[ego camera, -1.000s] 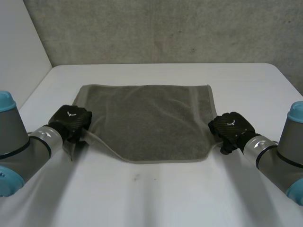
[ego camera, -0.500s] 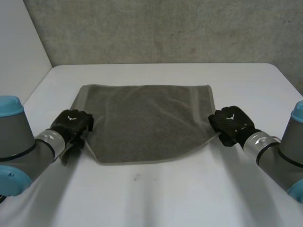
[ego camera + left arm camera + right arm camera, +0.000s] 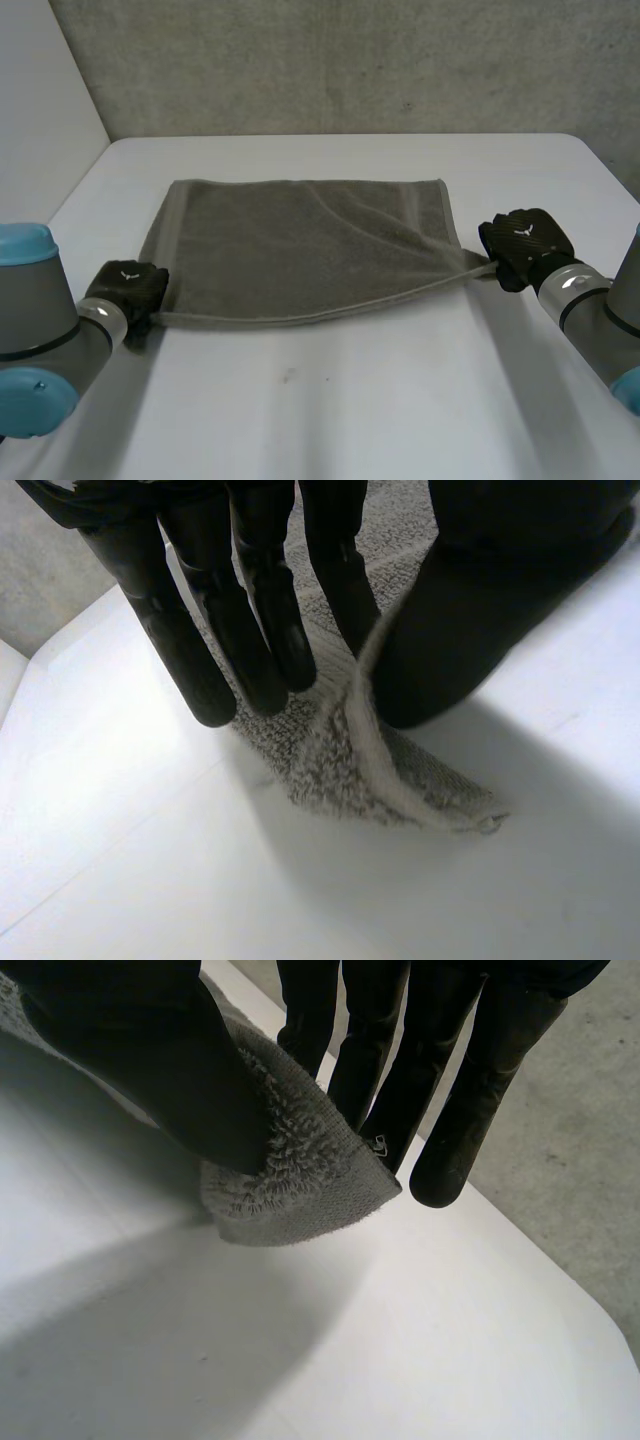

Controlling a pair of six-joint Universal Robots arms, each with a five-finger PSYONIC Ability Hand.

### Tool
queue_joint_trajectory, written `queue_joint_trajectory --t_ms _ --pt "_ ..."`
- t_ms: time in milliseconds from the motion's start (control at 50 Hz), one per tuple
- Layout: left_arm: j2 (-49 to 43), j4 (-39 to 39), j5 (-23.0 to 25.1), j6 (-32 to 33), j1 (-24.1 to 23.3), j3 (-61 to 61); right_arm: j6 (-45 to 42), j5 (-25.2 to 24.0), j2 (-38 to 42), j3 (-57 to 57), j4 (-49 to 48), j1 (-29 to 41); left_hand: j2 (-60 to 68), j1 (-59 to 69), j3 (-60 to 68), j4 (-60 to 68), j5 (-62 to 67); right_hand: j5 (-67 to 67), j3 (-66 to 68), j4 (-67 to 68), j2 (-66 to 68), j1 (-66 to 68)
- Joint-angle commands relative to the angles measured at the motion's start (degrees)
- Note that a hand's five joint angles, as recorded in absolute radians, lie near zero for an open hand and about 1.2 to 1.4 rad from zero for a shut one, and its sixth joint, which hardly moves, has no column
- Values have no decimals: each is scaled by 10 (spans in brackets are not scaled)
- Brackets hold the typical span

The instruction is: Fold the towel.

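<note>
The two hands have just drawn apart: a second ago they sat tucked in against the sides of the grey-green terry-cloth towel (image 3: 300, 245), with its near edge sagging into a rounded, slack flap between them. Now that edge runs as one nearly straight, taut line from hand to hand. The towel lies spread across the middle of the white table (image 3: 330, 410), its far edge flat and square. From where I stand the slack looks pulled out, so the cloth seems ready to be lifted and carried over for the first fold, which has not yet been made. The left hand (image 3: 125, 290) is down low at the towel's near left corner. Its wrist view shows the corner (image 3: 340, 750) pinched between the thumb and the straight fingers (image 3: 260, 610), with the tip of the cloth trailing onto the table below. The right hand (image 3: 525, 245) sits out past the near right corner, a little farther up the table than its partner, so the taut edge slants slightly. There the corner (image 3: 300, 1180) is likewise gripped between thumb and fingers (image 3: 400, 1050) and held just off the surface. A crease runs from that pinch diagonally into the cloth. Both arms reach in low from the near side, the left arm (image 3: 40, 330) bent close to the table's edge and the right arm (image 3: 590, 310) stretched outward.
</note>
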Motion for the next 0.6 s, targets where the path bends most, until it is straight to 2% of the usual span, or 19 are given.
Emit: queue_joint_trajectory --t_ms 20,120,160,180,220,280,320,340,380,400,440,480,560,600 --pt "45 -3 0 21 1 -10 -2 4 -19 -14 11 0 269 258 270 270 271 143 123 117 129 250" --pt "126 -10 5 64 3 -5 -16 1 -80 -51 89 -2 269 258 270 270 271 143 123 117 129 250" --pt "192 -29 7 99 6 11 -33 -4 -110 -105 191 -15 269 258 270 270 271 143 123 117 129 250" --pt "192 -29 7 99 6 11 -33 -4 -110 -105 191 -15 269 258 270 270 271 143 123 117 129 250" --pt "248 -68 8 121 13 41 -60 -10 -129 -163 305 -41 269 258 270 270 271 143 123 117 129 250" --pt "268 -99 9 127 14 56 -84 -15 -135 -191 362 -55 269 258 270 270 271 143 123 117 129 250" --pt "285 -176 25 131 15 81 -148 -31 -149 -225 462 -71 269 258 270 270 271 143 123 117 129 250" --pt "286 -177 25 131 15 81 -148 -31 -149 -225 463 -71 269 258 270 270 271 143 123 117 129 250" --pt "286 -253 60 132 17 89 -216 -44 -156 -234 535 -73 269 258 270 270 271 143 123 117 129 250" --pt "286 -253 60 132 17 89 -217 -44 -156 -234 535 -73 269 258 270 270 271 143 123 117 129 250" --pt "283 -309 95 136 24 85 -245 -47 -157 -232 561 -74 269 258 270 270 271 143 123 117 129 250" --pt "279 -320 108 138 31 81 -276 -46 -154 -224 586 -73 269 258 270 270 271 143 123 117 129 250" --pt "246 -313 121 148 42 73 -284 -40 -145 -203 586 -70 269 258 270 270 271 143 123 117 129 250" --pt "189 -290 118 161 43 76 -283 -39 -110 -192 576 -69 269 258 270 270 271 143 123 117 129 250"
